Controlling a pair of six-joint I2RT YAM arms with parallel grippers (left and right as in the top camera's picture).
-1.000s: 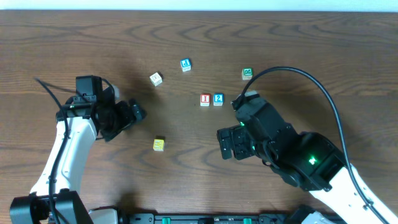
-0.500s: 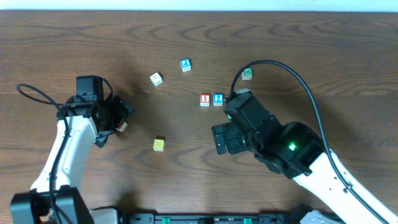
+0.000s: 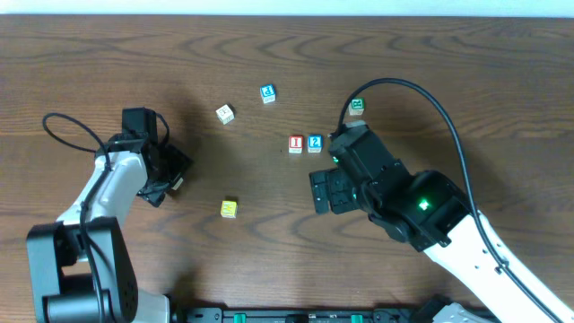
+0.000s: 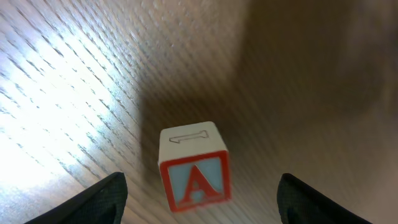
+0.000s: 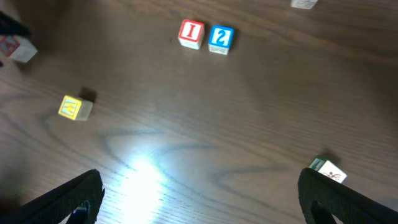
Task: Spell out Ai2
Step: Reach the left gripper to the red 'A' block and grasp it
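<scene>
Left gripper [image 4: 202,185] is spread wide around the A block [image 4: 194,167], one finger on either side and neither touching it. The block rests on the table [image 3: 466,63], well to the left of the I block [image 3: 296,144] and a little nearer the robot. It looks like a small, light, rigid cube with smooth painted faces. It is probably best pinched squarely across two opposite flat sides, since a corner grip could let it twist free. The right gripper [image 3: 325,193], fingers apart and empty, hovers near the I block, on its near right. The 2 block [image 3: 315,143] sits just beside the I block's right side, so the A likely belongs on its left. A blue block [image 3: 267,92] lies beyond.
</scene>
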